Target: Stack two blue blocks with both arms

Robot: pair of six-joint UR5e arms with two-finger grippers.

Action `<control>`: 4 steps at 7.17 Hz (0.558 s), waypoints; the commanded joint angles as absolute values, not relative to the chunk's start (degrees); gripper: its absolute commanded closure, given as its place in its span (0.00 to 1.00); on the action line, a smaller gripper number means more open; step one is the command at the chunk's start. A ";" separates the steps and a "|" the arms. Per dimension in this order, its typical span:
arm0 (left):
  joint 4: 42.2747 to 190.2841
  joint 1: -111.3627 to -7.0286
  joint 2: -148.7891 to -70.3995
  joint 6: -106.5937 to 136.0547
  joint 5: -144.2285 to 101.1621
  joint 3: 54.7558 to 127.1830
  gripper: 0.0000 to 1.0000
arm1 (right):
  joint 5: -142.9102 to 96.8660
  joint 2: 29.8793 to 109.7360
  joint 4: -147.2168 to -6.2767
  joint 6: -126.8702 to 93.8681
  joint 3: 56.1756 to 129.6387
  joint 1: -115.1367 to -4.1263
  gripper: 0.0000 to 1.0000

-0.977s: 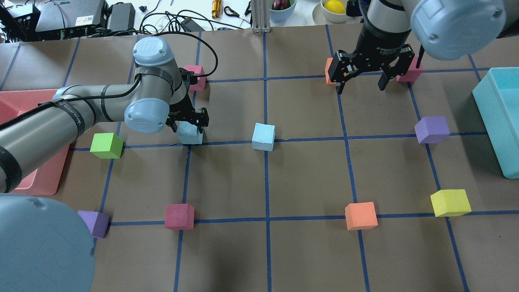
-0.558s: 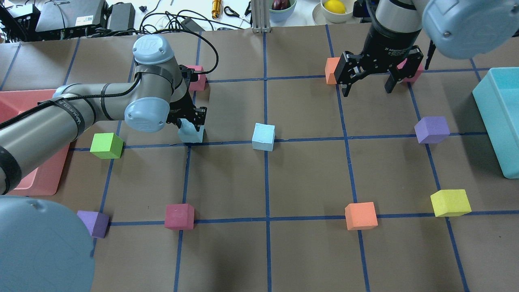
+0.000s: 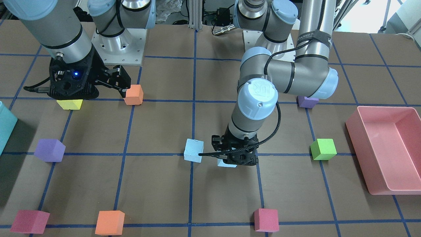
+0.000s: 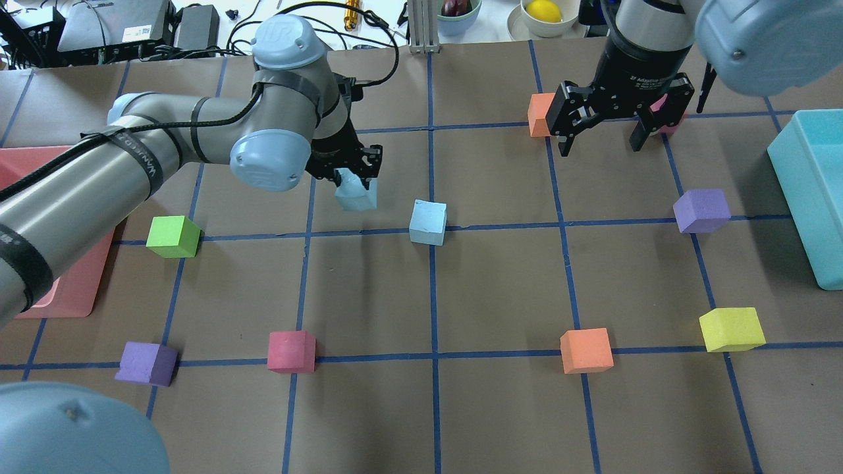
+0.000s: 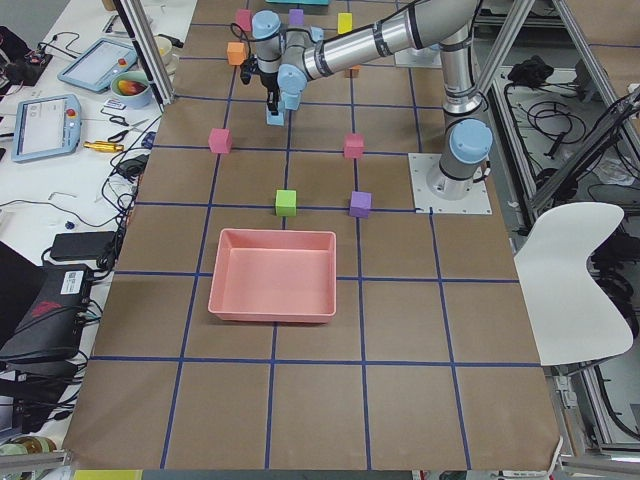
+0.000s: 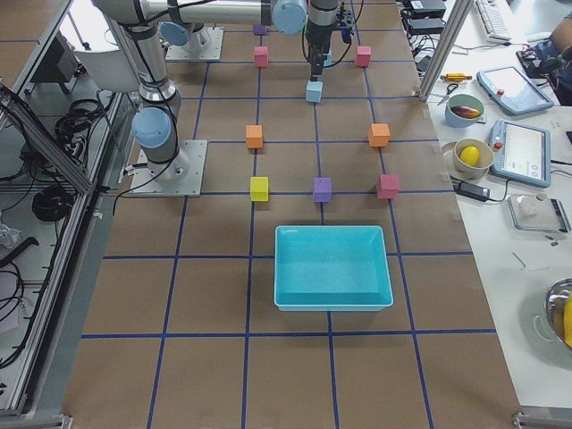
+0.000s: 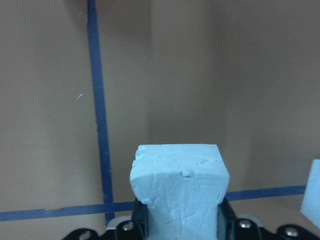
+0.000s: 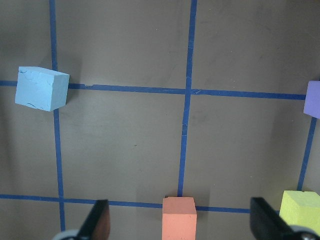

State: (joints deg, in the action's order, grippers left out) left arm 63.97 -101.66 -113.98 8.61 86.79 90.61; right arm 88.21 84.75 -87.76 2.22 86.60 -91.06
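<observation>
My left gripper (image 4: 350,172) is shut on a pale blue block (image 4: 356,195) and holds it off the table, just left of the second blue block (image 4: 428,222), which rests on a tape line. The left wrist view shows the held block (image 7: 179,185) between the jaws and the second block's edge (image 7: 312,196) at the right. In the front view the left gripper (image 3: 235,158) is right of the resting block (image 3: 193,150). My right gripper (image 4: 599,135) is open and empty at the far right; its wrist view shows the resting block (image 8: 41,88).
An orange cube (image 4: 540,113) and a pink cube (image 4: 666,108) flank the right gripper. A purple cube (image 4: 701,210), teal bin (image 4: 813,191), yellow cube (image 4: 731,329), orange cube (image 4: 586,350), magenta cube (image 4: 291,351), purple cube (image 4: 148,362), green cube (image 4: 172,236) and pink tray (image 3: 357,138) surround the middle.
My left gripper has lifted its blue block off the table and carried it right, toward the second blue block. The right gripper has shifted slightly right and stays open.
</observation>
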 commanded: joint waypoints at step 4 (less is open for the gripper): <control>66.71 -109.86 -116.63 16.35 86.13 85.52 0.80 | 88.68 89.02 -88.58 2.20 92.79 -88.50 0.00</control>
